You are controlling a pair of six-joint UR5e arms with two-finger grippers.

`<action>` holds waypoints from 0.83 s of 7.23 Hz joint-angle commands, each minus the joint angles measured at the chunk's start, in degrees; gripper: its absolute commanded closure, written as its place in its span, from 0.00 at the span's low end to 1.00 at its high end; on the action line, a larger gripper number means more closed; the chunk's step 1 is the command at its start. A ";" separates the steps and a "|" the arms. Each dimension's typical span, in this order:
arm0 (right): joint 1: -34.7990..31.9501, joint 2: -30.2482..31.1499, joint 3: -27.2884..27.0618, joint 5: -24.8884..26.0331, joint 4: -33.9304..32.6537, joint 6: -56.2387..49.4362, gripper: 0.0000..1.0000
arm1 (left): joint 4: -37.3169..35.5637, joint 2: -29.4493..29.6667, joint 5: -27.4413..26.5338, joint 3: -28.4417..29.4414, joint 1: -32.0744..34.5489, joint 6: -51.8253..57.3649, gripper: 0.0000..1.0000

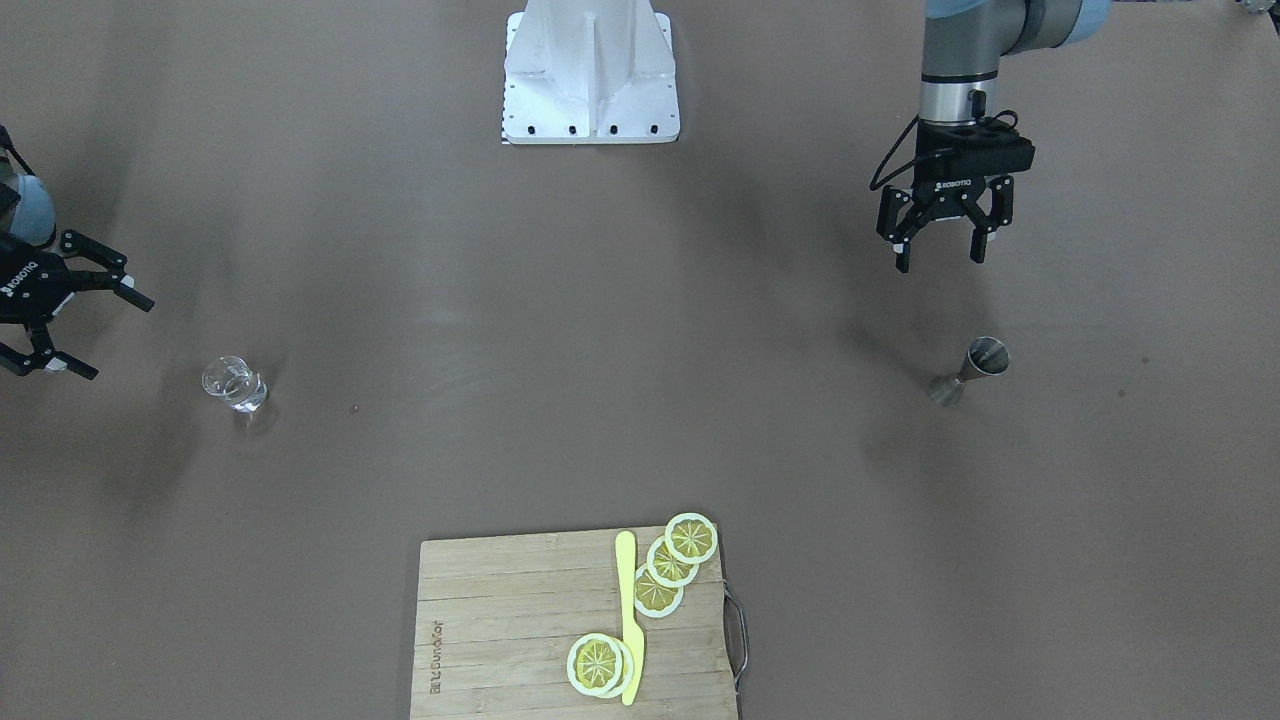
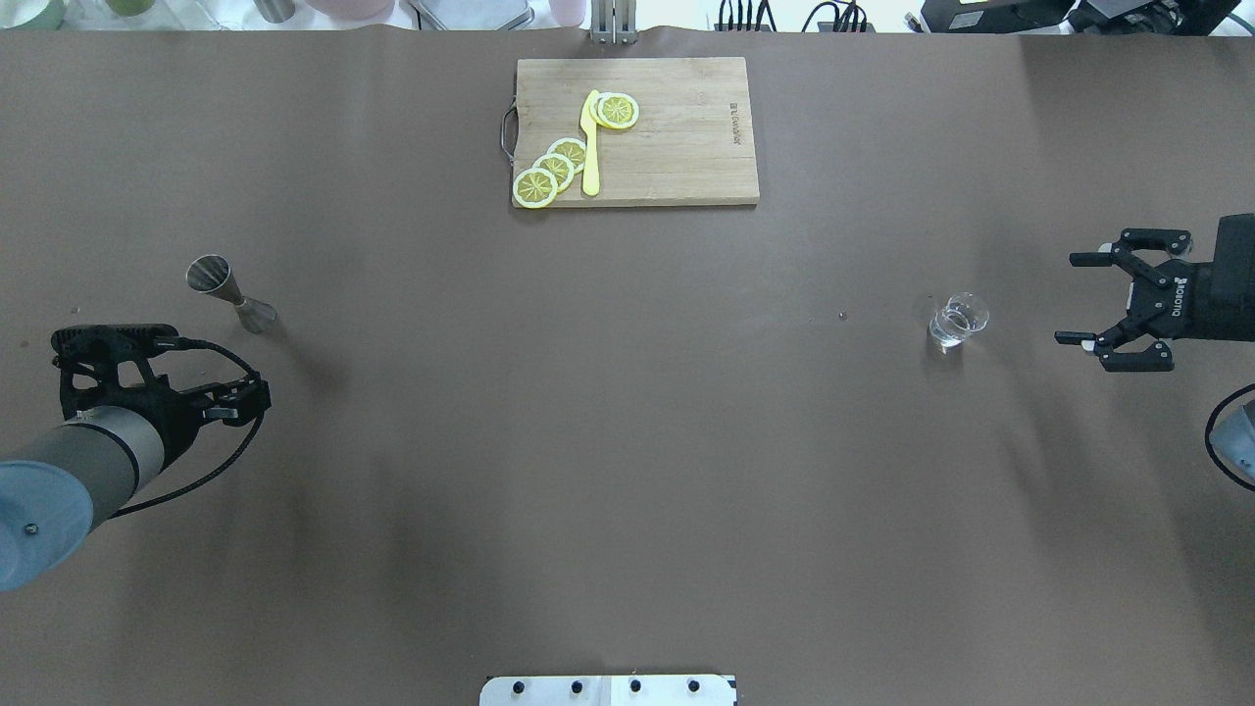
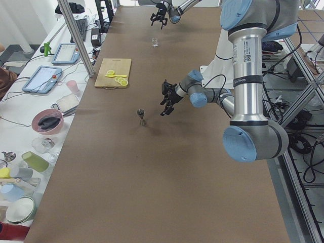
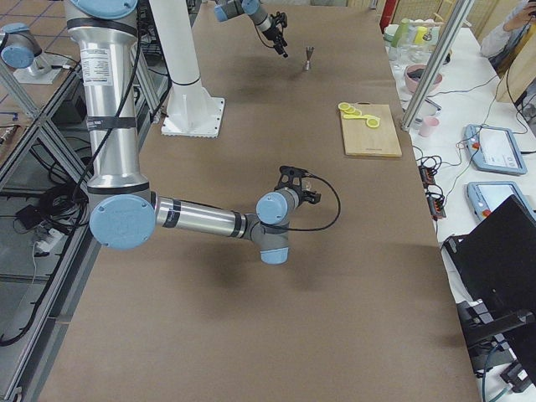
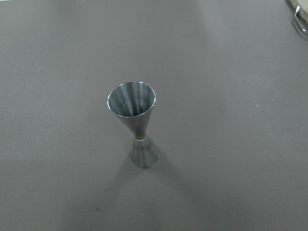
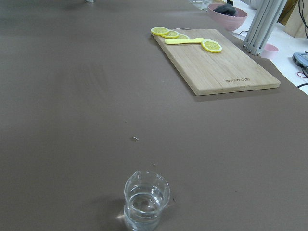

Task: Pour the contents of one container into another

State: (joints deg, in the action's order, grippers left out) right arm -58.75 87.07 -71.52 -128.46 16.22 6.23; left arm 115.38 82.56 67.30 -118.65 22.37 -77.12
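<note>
Seen from overhead, the clear glass (image 2: 958, 321) is standing upright toward the 3 o'clock side of the desk (image 2: 627, 441), holding a little clear liquid. The steel jigger (image 2: 227, 292) is standing on its smaller cone toward 9 o'clock, wide mouth up and apparently empty, so the two are sitting well apart. The right pincer (image 2: 1069, 299) is hovering at the glass's 3 o'clock, near but not touching, fingers spread wide and holding nothing. The left pincer (image 1: 940, 258) is hanging near the jigger, around its 7 o'clock, likewise spread apart and empty. The step in hand appears to be the right arm's reach for the glass. To do it well, the pincer should be travelling level and centred so its fingers are passing either side of the wall. It should be closing low on the body rather than at the thin rim, gently enough not to tip it. Then it should be lifting the glass upright so nothing is spilling before the jigger's wide mouth is underneath.
</note>
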 commanded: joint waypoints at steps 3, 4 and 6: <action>3.90 -0.06 0.33 1.64 -1.55 0.18 0.01 | 4.41 3.39 -11.45 6.05 -0.74 -4.44 0.02; 4.86 -0.06 0.42 1.64 -1.55 0.36 0.01 | 4.59 3.40 -15.92 7.28 -2.31 -4.44 0.02; 5.14 -1.37 2.25 1.64 -1.63 0.54 0.01 | 7.46 5.31 -17.20 12.26 -3.03 -4.44 0.02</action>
State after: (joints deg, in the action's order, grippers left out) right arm -53.86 86.51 -70.43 -126.82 14.66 6.68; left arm 120.77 86.44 51.34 -109.87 19.79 -81.55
